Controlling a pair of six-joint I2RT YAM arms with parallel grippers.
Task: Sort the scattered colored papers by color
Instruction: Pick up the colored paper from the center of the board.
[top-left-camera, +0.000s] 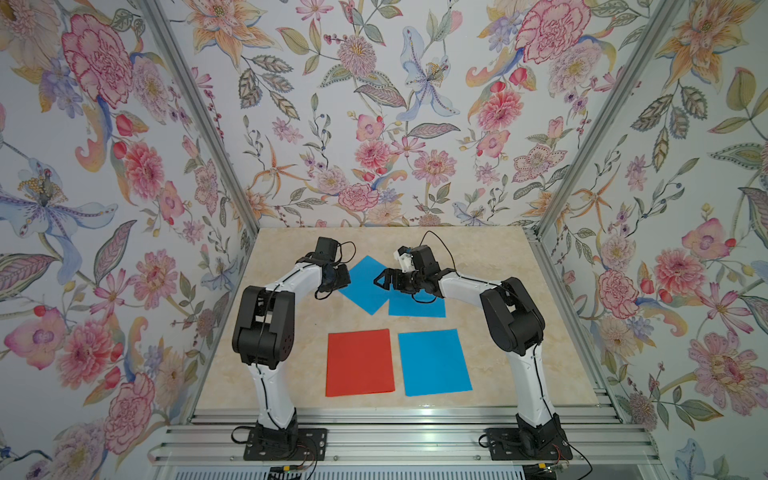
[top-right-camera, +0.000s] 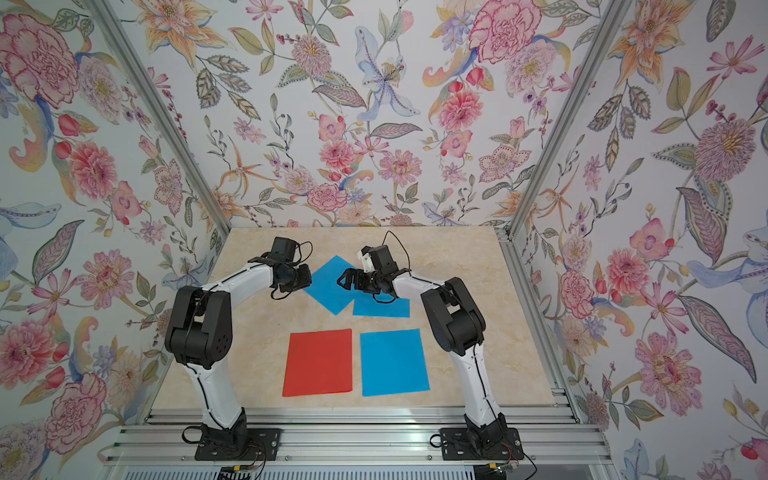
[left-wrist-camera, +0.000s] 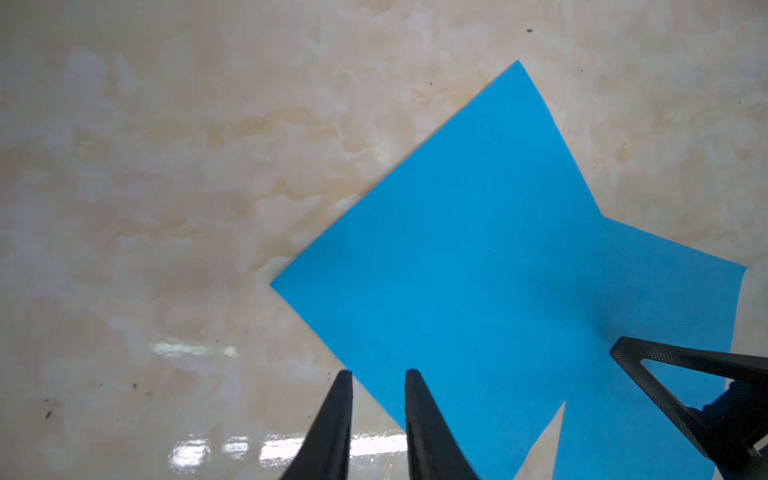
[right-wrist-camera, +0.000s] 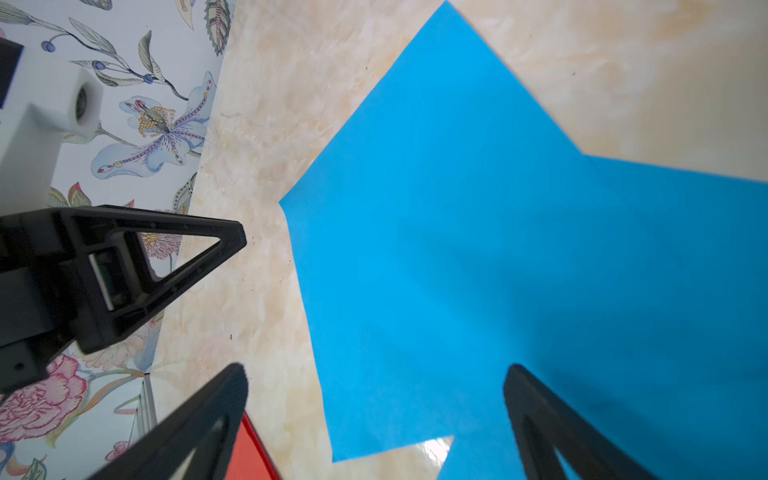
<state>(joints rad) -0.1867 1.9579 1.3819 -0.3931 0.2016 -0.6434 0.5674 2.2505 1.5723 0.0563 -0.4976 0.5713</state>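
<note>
Jaws stood narrow on the left gripper (left-wrist-camera: 378, 374), a slim gap between them and nothing caught, poised at one edge of the tilted blue sheet (top-left-camera: 365, 286). The right gripper (right-wrist-camera: 374, 378) gaped wide and empty over that same sheet. The tilted sheet overlapped a second blue sheet (top-left-camera: 419, 309) to its right. Toward the front lay a red sheet (top-left-camera: 360, 362), squared up, with a front blue sheet (top-left-camera: 434, 361) just beside it, not touching. To my eye the front pair marked the two piles, and the two back blues were left to move. Whether more sheets lay stacked beneath, I couldn't tell.

Lab robot cell: floral walls (top-left-camera: 374, 124), aluminium frame (top-left-camera: 395, 440)
</note>
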